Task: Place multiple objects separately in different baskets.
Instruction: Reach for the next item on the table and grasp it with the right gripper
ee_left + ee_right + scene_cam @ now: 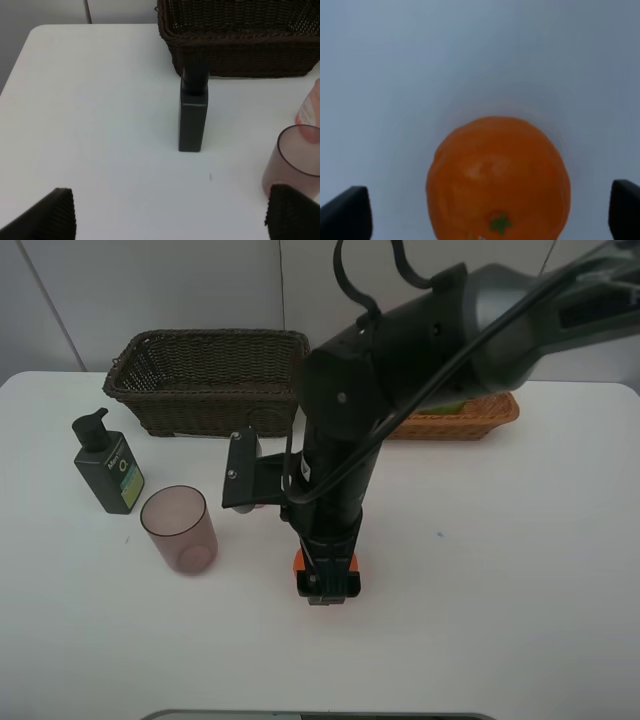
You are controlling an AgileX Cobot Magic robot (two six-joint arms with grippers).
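Orange (497,177): lay on the white table (500,590) near the front, about midway between left and right. Was bracketed by the right gripper (329,586), pointed straight down over it, fingers spread wide to either side, clear of the peel and pinching nothing. Looked round and firm under a slightly yielding skin, and probably light. Judged apt to roll if pushed from one side only, and to be pressed down if pinched above its widest part. Best taken across the middle, both pads closing evenly at or just below the widest girth, with moderate pressure so as not to bruise

Translucent pinkish cup (180,530): stood upright, mouth up, further back and to the left. Looked thin-walled and easy to tip

Dark green pump bottle (108,465): stood upright just beyond the cup, further left

Small pink bottle (307,107): glimpsed beside the cup in the left wrist view, mostly cut off

Left gripper (172,215): likewise spread and holding nothing, facing bottle and cup from the left side

Dark brown basket (210,380): sat at the far side, left of centre

Orange-tan basket (480,420): sat to its right, partly hidden by the arm; showed a glimpse of green inside, too covered to name
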